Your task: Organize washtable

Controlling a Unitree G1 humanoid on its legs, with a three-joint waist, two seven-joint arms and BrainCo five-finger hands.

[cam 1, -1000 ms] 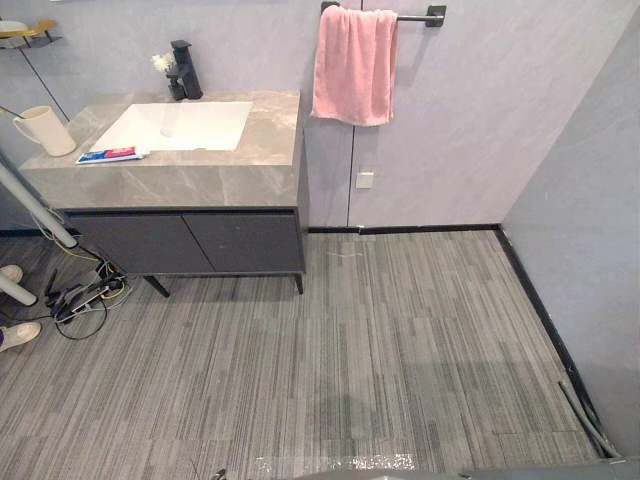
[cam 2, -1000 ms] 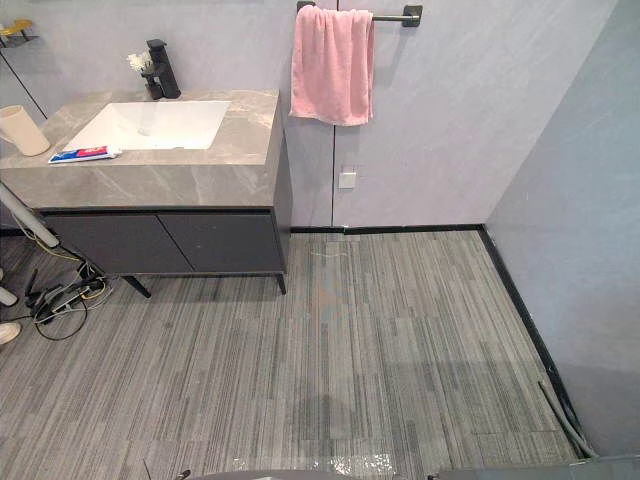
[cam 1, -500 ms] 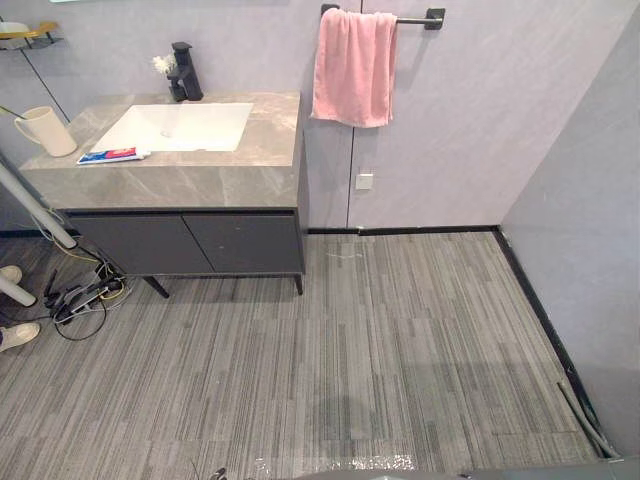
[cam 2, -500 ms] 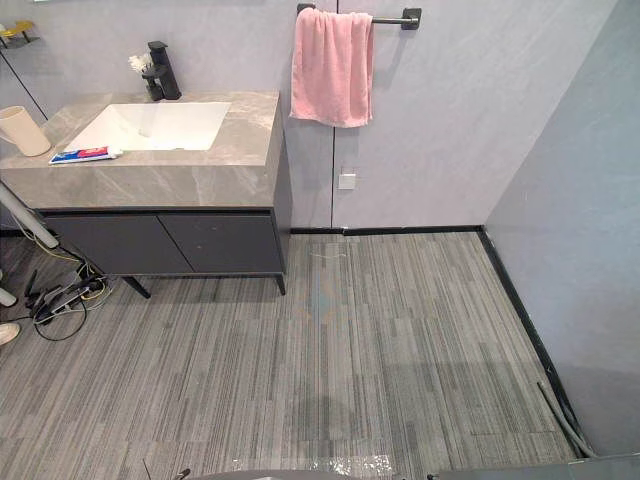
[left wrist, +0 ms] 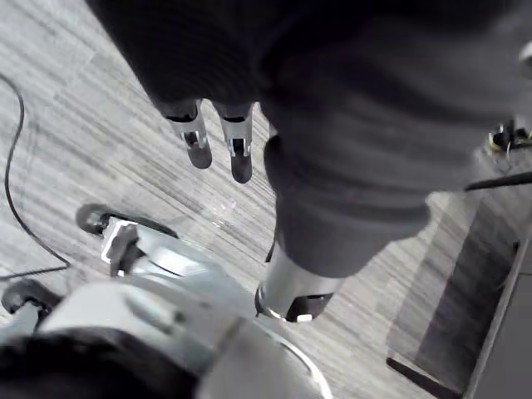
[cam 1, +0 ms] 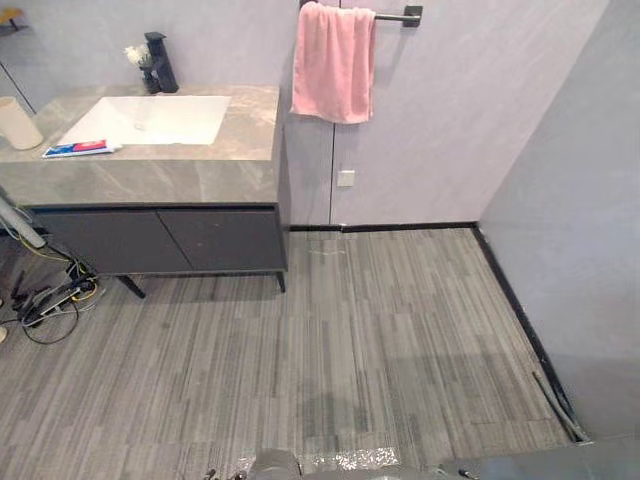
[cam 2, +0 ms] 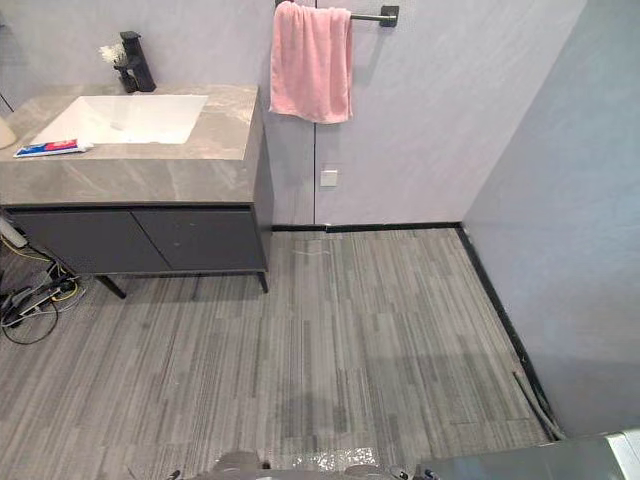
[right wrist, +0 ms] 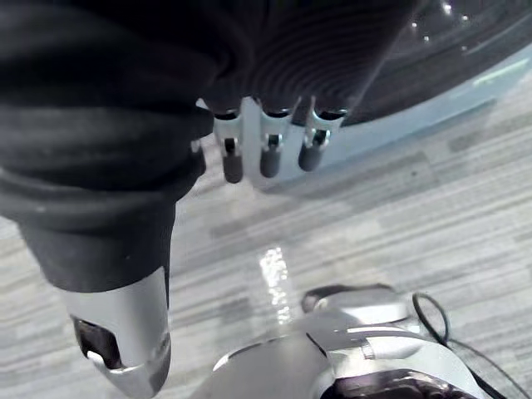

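The washtable [cam 1: 180,172] stands at the far left against the wall, a grey stone top over a dark cabinet. Its white sink [cam 1: 150,118] has a black faucet [cam 1: 160,62] behind it, with a small white flower [cam 1: 135,55] alongside. A cream cup [cam 1: 18,122] stands at the top's left end, and a toothpaste tube [cam 1: 78,148] lies in front of the sink. A pink towel [cam 1: 333,62] hangs from a black bar [cam 1: 395,15]. My left hand [left wrist: 237,150] and right hand [right wrist: 266,150] hang over the floor, open and holding nothing.
A power strip with cables [cam 1: 50,300] lies on the floor at the cabinet's left foot, by a slanting white pole [cam 1: 20,225]. A wall socket [cam 1: 345,178] sits below the towel. A grey wall [cam 1: 570,200] bounds the striped floor [cam 1: 380,330] on the right.
The whole picture has shifted to the left, so the camera has turned rightward. Nothing on the washtable has moved.
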